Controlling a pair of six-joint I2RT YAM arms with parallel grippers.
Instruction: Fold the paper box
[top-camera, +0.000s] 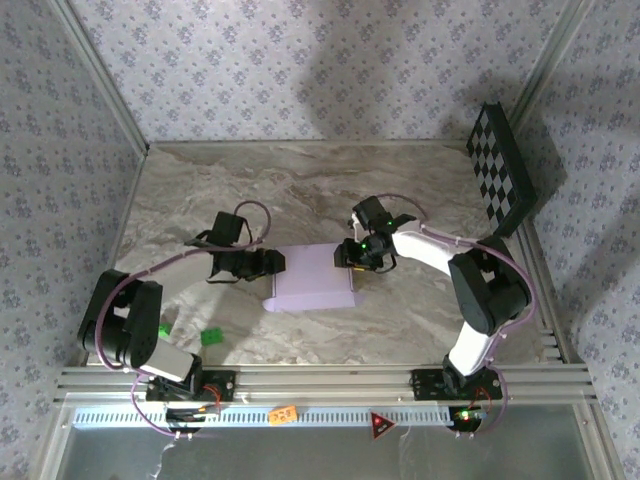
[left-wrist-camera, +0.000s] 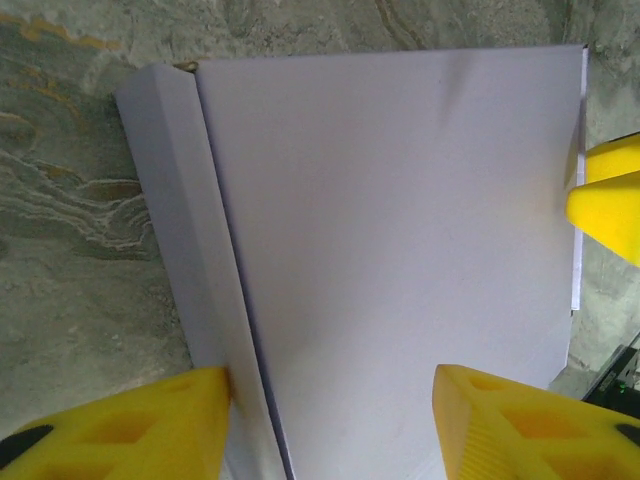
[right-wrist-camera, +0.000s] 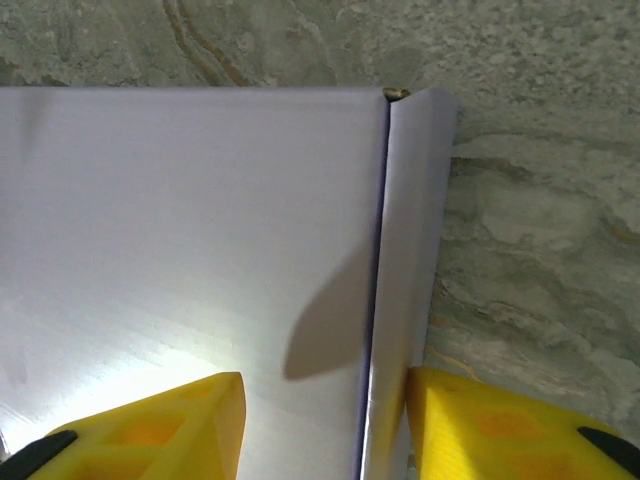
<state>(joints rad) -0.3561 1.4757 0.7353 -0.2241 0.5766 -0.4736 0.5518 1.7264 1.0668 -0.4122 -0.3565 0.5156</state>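
Observation:
The paper box (top-camera: 312, 282) lies mid-table as a lavender sheet with narrow side walls folded up. In the left wrist view its broad panel (left-wrist-camera: 400, 230) runs away from me, with one wall (left-wrist-camera: 175, 210) along the left. My left gripper (left-wrist-camera: 330, 385) is open at the box's left end: one finger (left-wrist-camera: 130, 425) touches that wall's outside and the other (left-wrist-camera: 530, 420) sits over the panel. At the opposite end, my right gripper (right-wrist-camera: 325, 385) is open astride a wall (right-wrist-camera: 405, 250), with its outer finger (right-wrist-camera: 480, 420) against it and the inner finger (right-wrist-camera: 170, 425) apart. The right gripper's fingers (left-wrist-camera: 610, 200) show at the panel's right edge.
A black-and-white checkerboard panel (top-camera: 500, 165) leans at the back right. Small green pieces (top-camera: 211, 337) lie near the left arm's base. An aluminium rail (top-camera: 320, 380) bounds the near edge, and patterned walls close in the marble table (top-camera: 300, 190).

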